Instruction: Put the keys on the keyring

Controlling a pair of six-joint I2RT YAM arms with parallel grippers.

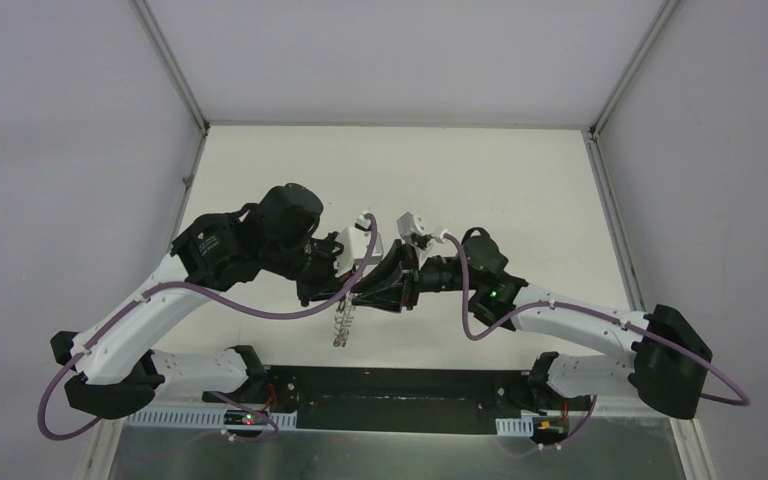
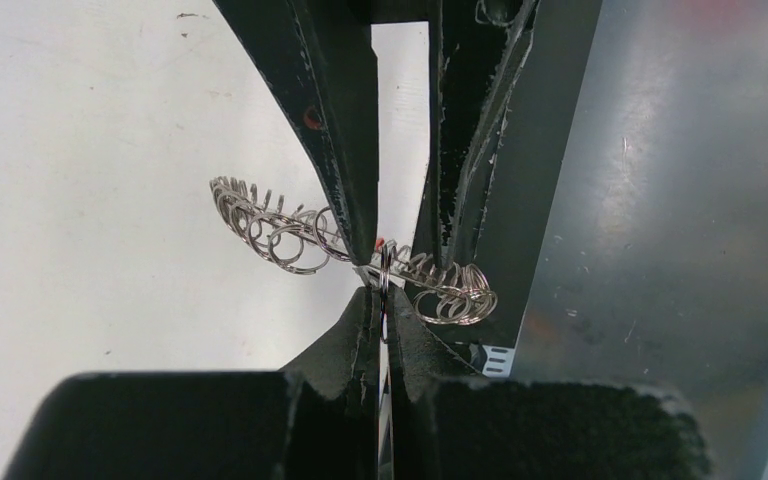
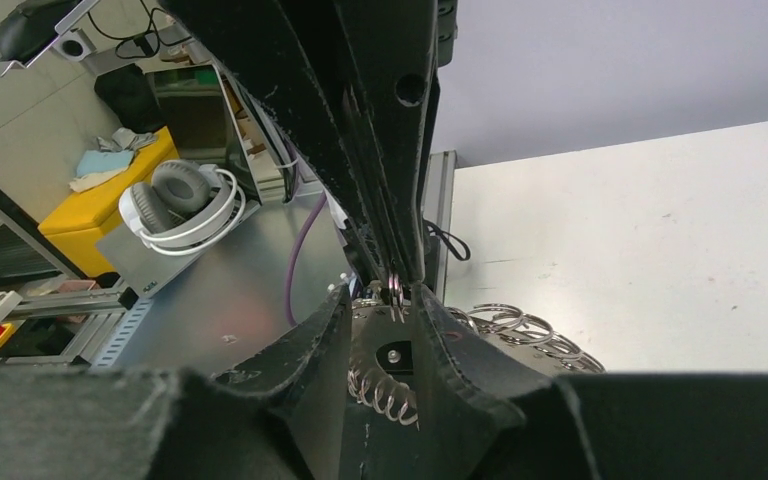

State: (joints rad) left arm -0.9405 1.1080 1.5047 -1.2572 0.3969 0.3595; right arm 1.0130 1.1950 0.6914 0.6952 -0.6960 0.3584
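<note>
Keyring (image 2: pixel 250 215), one, hangs between left pincer (image 2: pixel 385 295) and right pincer (image 2: pixel 393 255).

Bright, even light is cast from above; sheen is seen on the metal plate (image 2: pixel 660 200) at right; the near foreground is blurred.

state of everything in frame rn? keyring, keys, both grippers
keyring: held in the air, dangling.
left gripper: shut, pinching one wire loop of the keyring.
right gripper: jaws part way apart around the left gripper's tips; cannot tell if it grips anything.
keys: only a red speck shows beside the pinch; cannot tell if they are on the ring.
</note>
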